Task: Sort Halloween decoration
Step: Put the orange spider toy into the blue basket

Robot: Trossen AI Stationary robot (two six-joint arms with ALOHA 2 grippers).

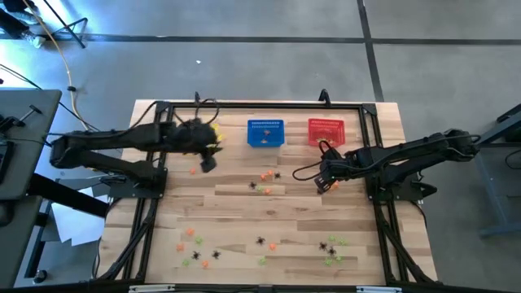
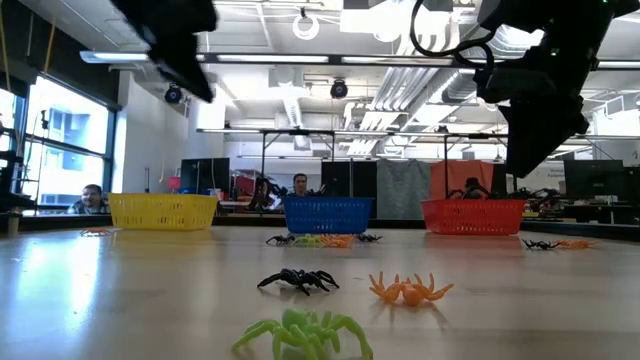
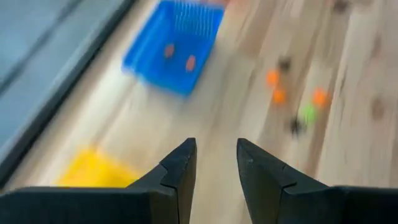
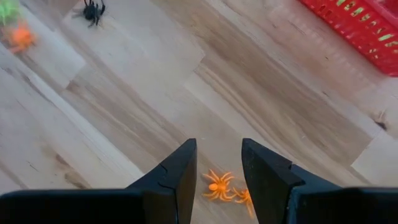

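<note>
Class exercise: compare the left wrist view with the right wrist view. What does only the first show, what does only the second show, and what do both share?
Only the left wrist view shows the blue basket with two orange trinkets inside, and the yellow basket.

Only the right wrist view shows the red basket, a black spider, and two orange spiders between the fingers of the open right gripper.

Both show the wooden table, scattered trinkets, and an open, empty gripper; the left gripper is above the table.

Robotics lab / open workshop. Behind both raised grippers, past the wooden table point(image 2: 120, 290): exposed ceiling pipes point(image 2: 300, 70), ceiling lamps point(image 2: 306, 24), monitors point(image 2: 205, 175) on benches, seated person point(image 2: 91, 197) by a big window point(image 2: 65, 140). Concrete floor point(image 1: 244, 57) around the rig.
</note>
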